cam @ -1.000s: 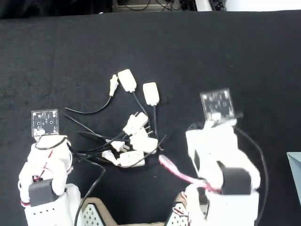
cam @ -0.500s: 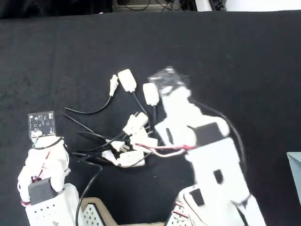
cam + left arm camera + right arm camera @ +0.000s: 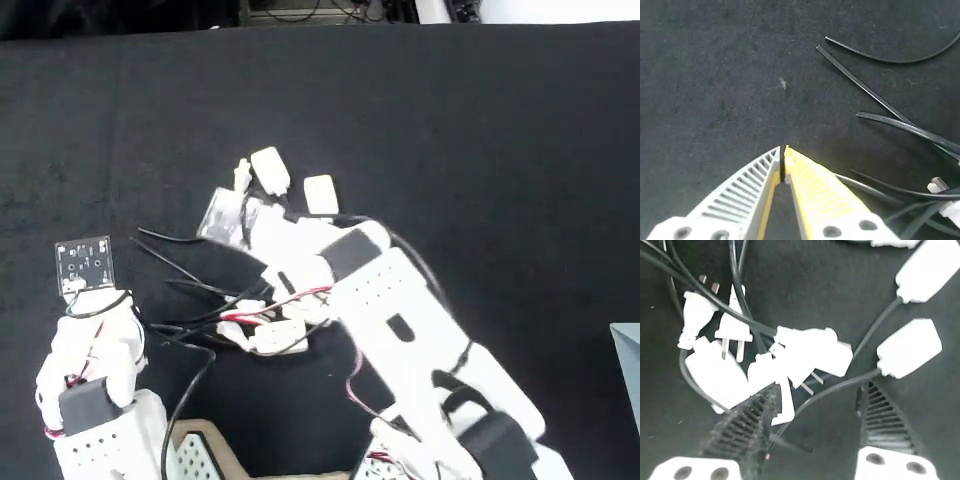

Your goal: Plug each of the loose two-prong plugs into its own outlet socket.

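Note:
Several white two-prong plugs [image 3: 812, 352] lie tangled with black cables [image 3: 740, 295] in a pile [image 3: 275, 325] at the table's middle. Two white outlet sockets [image 3: 270, 170] [image 3: 320, 193] lie just beyond the pile, and they look like blocks [image 3: 910, 347] [image 3: 927, 275] in the right wrist view. My right gripper [image 3: 815, 395] hovers open over the pile, with one black cable running between its fingers [image 3: 747, 422]; from above it [image 3: 235, 222] covers part of the pile. My left gripper [image 3: 784, 150] is shut and empty over bare cloth at the near left [image 3: 85, 265].
The table is covered with black cloth [image 3: 480, 150]. Loose black cables [image 3: 880, 105] run beside the left gripper. A small white connector [image 3: 241, 178] lies by the sockets. A pale teal object [image 3: 628, 360] sits at the right edge.
The right arm has swung from the right side leftward across the table and now sits over the plug pile. The left arm has barely shifted.

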